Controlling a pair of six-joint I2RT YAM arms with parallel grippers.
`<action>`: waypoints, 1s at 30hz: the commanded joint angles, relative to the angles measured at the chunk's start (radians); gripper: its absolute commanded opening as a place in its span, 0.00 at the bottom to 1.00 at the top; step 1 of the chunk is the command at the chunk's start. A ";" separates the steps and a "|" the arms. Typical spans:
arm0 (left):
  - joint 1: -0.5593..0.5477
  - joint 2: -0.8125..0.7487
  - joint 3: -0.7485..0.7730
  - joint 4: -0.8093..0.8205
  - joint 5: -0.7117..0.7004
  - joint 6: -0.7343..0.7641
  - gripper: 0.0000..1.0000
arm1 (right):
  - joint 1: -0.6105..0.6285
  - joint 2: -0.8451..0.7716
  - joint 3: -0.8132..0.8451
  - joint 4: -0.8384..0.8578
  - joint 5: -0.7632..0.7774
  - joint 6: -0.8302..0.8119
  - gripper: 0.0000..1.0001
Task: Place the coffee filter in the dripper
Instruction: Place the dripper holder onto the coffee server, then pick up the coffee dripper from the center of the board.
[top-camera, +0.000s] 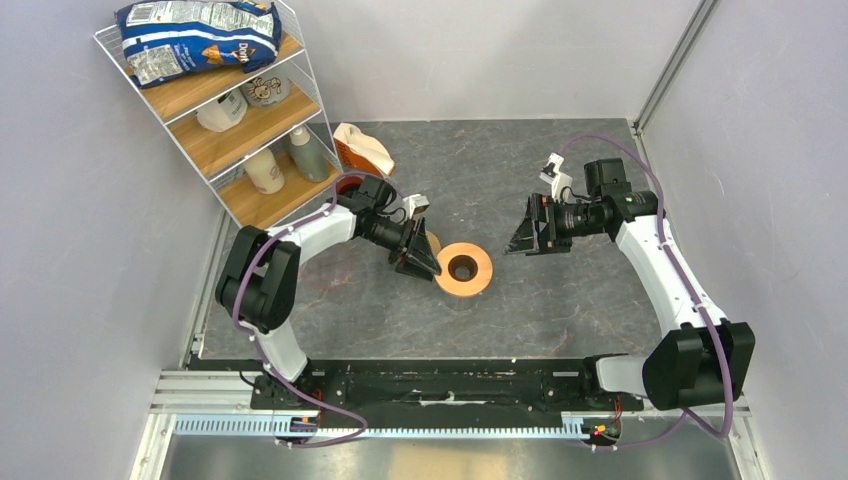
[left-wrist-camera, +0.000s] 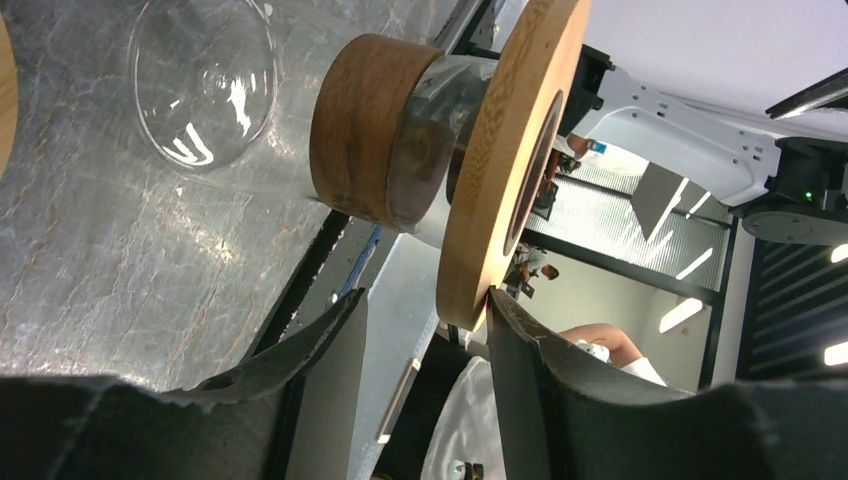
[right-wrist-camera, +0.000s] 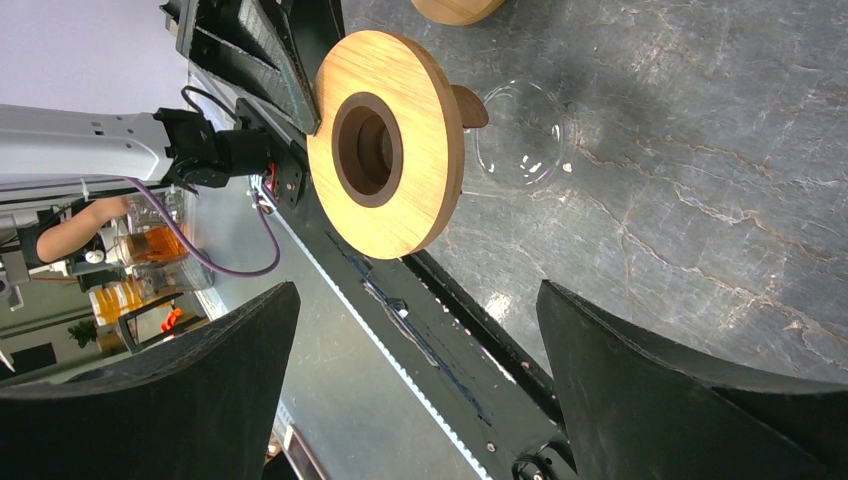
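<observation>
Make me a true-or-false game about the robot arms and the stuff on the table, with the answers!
1. The right jaws stand wide open. True.
2. The right jaws hold a paper filter. False: they hold nothing.
3. A chip bag lies on the shelf's top board. True.
4. The dripper has a square wooden ring. False: the ring is round, with a hole in the middle.
5. The left jaws sit at the ring's edge. True.
</observation>
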 joint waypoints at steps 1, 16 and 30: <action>0.001 -0.014 0.039 -0.038 -0.021 0.031 0.57 | 0.003 -0.009 0.045 -0.009 -0.017 -0.015 0.97; 0.210 -0.266 0.005 -0.333 -0.113 0.294 0.92 | 0.003 -0.003 0.086 -0.013 -0.016 -0.031 0.97; 0.495 -0.484 0.305 -0.818 -0.382 0.758 0.86 | 0.002 0.030 0.150 -0.043 -0.009 -0.112 0.97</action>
